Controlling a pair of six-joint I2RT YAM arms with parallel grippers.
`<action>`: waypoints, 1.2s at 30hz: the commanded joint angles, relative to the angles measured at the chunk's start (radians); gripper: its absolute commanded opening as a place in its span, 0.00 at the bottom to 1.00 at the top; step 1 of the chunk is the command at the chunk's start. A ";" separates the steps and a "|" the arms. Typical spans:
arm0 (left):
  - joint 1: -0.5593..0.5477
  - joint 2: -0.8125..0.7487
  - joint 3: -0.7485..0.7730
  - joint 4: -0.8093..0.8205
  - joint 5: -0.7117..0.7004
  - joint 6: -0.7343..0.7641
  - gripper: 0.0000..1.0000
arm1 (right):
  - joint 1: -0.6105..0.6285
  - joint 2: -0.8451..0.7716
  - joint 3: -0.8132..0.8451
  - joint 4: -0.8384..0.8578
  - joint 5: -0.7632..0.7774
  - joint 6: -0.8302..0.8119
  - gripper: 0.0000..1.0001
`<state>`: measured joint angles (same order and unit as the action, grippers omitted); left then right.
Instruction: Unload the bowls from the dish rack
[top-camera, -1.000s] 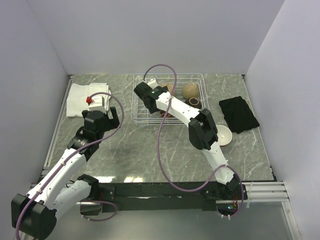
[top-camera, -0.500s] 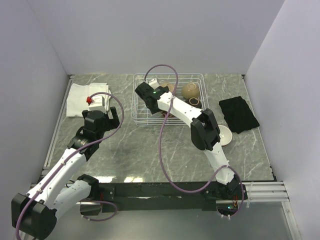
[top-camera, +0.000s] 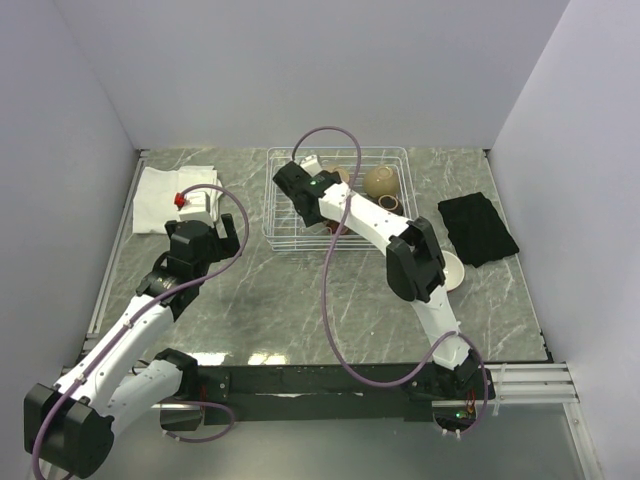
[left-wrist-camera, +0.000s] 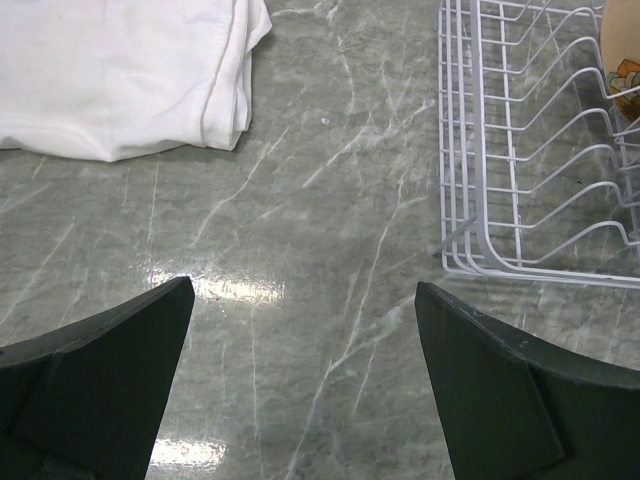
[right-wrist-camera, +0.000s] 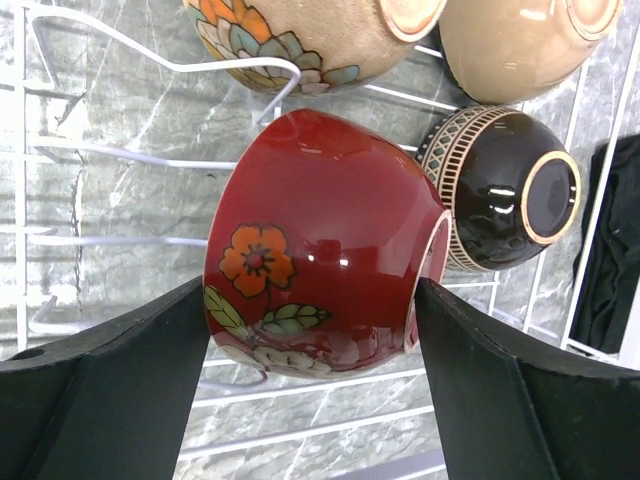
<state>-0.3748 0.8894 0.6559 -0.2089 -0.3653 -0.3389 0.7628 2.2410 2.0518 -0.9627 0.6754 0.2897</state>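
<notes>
The glossy dark red bowl (right-wrist-camera: 320, 240) lies on its side in the white wire dish rack (top-camera: 283, 232). Its painted flowers show only in the right wrist view. The right hand (right-wrist-camera: 312, 300) straddles it wide; whether it grips, I cannot tell. A black-brown bowl (right-wrist-camera: 505, 195) sits just beside. The left hand (left-wrist-camera: 305, 300) gapes over the marbled surface (left-wrist-camera: 300, 180).

Top external: fixed high behind the arm bases, looks down and forward over the whole table (top-camera: 270, 300); farthest and widest view.
Left wrist: sits low over the table, faces down past the left gripper (left-wrist-camera: 302, 288); takes in the white cloth (left-wrist-camera: 120, 70) and one corner of the dish rack (left-wrist-camera: 520, 200).
Right wrist: very close inside the rack, looks past the right gripper (right-wrist-camera: 312, 285) onto the dark red bowl (right-wrist-camera: 310, 240).
Overlap: rack in all three; white cloth in top and left wrist; black cloth (right-wrist-camera: 610, 250) in top and right wrist.
</notes>
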 joint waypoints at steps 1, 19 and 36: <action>-0.004 0.002 0.007 0.005 -0.018 -0.014 0.99 | -0.008 -0.121 -0.025 -0.070 0.023 -0.011 0.55; -0.004 0.003 0.008 0.000 -0.015 -0.015 1.00 | -0.045 -0.196 -0.146 -0.021 0.019 -0.009 0.45; -0.004 0.002 0.008 -0.003 -0.023 -0.014 0.99 | -0.347 -0.455 -0.481 0.254 -0.516 0.227 0.65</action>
<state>-0.3748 0.8944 0.6559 -0.2115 -0.3672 -0.3389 0.4850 1.8473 1.6611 -0.8452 0.3538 0.4019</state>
